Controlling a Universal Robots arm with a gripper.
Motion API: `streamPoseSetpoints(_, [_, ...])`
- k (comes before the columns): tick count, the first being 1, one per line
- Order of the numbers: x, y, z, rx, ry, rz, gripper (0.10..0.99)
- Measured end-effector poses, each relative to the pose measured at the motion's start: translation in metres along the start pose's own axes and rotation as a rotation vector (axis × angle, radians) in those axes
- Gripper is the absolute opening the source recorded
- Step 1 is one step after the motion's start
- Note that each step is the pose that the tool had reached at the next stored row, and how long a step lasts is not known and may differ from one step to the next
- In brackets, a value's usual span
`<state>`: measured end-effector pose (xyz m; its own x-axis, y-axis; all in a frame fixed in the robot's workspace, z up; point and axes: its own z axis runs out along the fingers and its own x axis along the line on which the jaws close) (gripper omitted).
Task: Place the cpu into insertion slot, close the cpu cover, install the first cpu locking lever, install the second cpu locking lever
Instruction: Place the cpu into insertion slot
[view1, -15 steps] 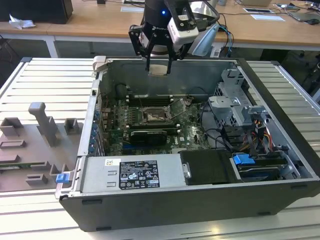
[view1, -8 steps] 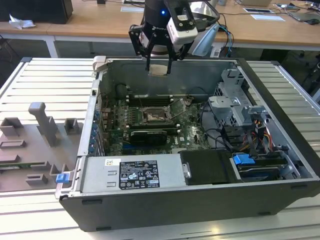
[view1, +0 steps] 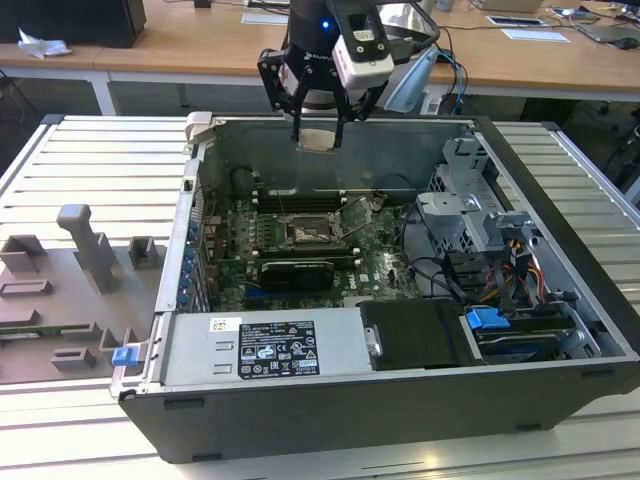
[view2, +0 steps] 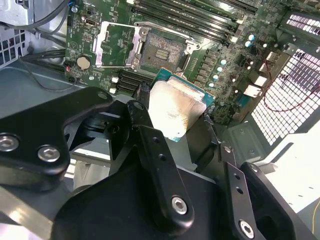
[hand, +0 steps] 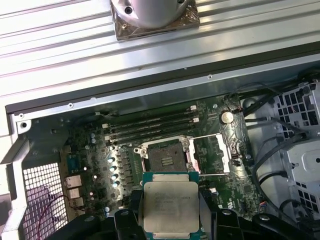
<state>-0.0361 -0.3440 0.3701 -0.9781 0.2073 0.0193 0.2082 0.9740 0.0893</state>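
Jaws clamped on the cpu (hand: 170, 205), gripper (view1: 318, 130) hanging high over the open case (view1: 300, 425).
Chip rides flat, well clear above the insertion slot (hand: 167, 156); the cpu cover (hand: 212, 155) lies flipped open beside it, leaving the socket bare to receive it.

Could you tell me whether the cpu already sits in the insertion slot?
No, the gripper holds the cpu off the board, and the insertion slot lies bare.
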Motion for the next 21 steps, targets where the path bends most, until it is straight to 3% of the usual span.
streamPoseSetpoints(21, [0.0, 0.0, 0.0, -0.002, -0.009, 0.101, 0.537])
